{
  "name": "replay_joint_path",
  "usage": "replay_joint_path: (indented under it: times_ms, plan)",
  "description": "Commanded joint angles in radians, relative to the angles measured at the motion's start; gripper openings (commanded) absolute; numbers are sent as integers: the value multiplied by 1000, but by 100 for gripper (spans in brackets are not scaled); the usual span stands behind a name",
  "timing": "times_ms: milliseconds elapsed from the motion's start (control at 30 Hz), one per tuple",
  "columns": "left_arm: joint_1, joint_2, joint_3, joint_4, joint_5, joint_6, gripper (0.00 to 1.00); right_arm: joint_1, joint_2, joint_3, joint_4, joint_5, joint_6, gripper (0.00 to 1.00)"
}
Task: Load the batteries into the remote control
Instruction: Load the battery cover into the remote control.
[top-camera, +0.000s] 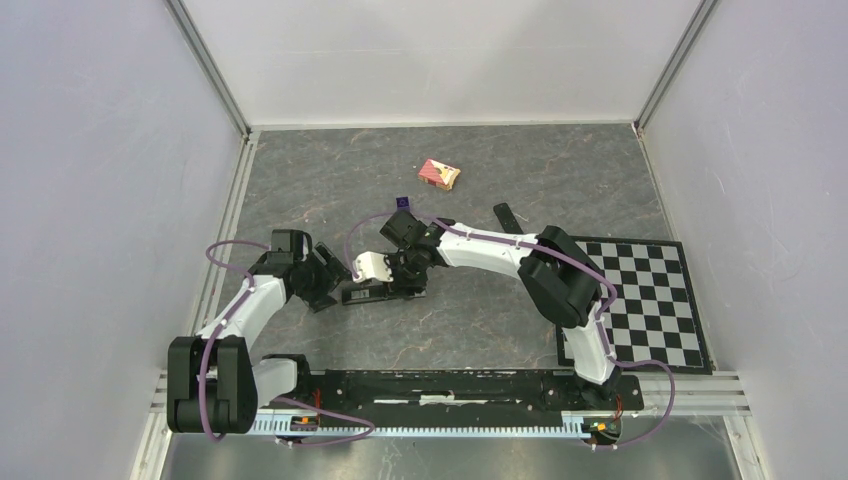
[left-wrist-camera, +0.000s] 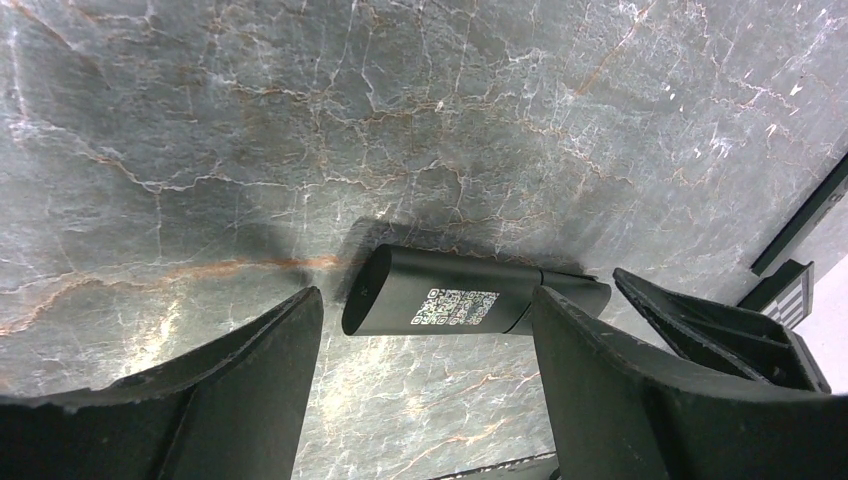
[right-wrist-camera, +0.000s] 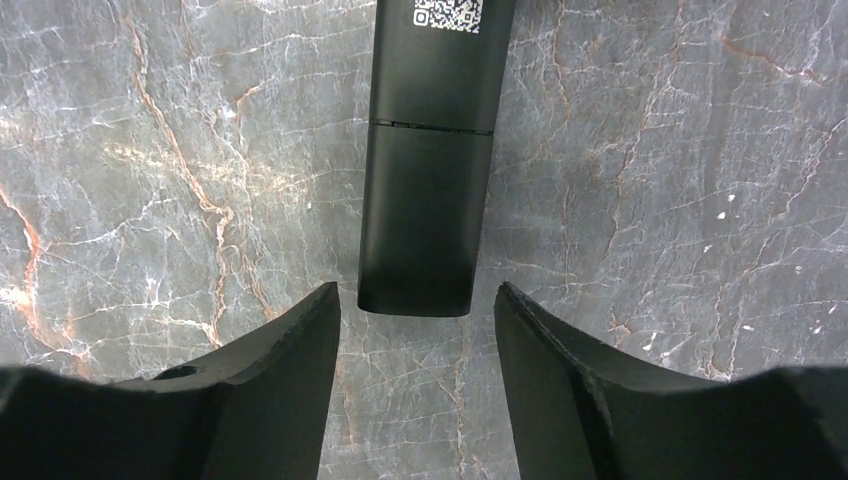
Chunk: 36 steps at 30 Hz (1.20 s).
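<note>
The remote control (top-camera: 372, 293) lies flat on the marble table between my two arms, a black bar with a white code label on its upper face. The left gripper (left-wrist-camera: 428, 300) hangs open over its labelled end (left-wrist-camera: 450, 305), with both fingers clear of it. From the other side, the right gripper (right-wrist-camera: 418, 290) stands open. The remote's plain end (right-wrist-camera: 425, 200) sits just ahead of the fingertips, with a gap on each side. The batteries are not in view in any frame.
A small purple cube (top-camera: 402, 202) and a red-and-white box (top-camera: 439, 174) sit farther back. A short black strip (top-camera: 507, 218) lies right of them. A checkerboard mat (top-camera: 640, 300) covers the right side. Grey walls enclose the table.
</note>
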<state>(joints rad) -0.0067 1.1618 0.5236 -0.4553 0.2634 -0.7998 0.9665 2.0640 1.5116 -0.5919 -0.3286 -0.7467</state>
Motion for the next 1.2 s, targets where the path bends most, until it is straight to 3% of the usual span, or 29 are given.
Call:
replay_joint_path:
  times_ms: [0,300,433,567,667,800,900,1167]
  plan:
    - [5,-2,11,14,-6,48,82,0,5,37,10,-13,-8,66]
    - [5,-3,18,7,-18,54,83,-3,-54,6,-11,-68,-28,80]
    - [5,-10,16,3,-24,53,84,-40,-122,-41,45,-125,50,85]
    - [5,-34,26,-17,-41,55,88,-90,-234,-138,208,-170,264,84]
    - [5,-59,28,-26,-70,52,91,-101,-299,-236,391,-19,543,86]
    - [5,-61,20,-24,-82,48,92,-101,-287,-290,432,151,909,83]
    - [5,-53,10,-5,-68,48,89,-97,-318,-410,569,207,1107,80]
    - [5,-47,-7,1,-52,53,80,-75,-270,-451,665,281,1287,75]
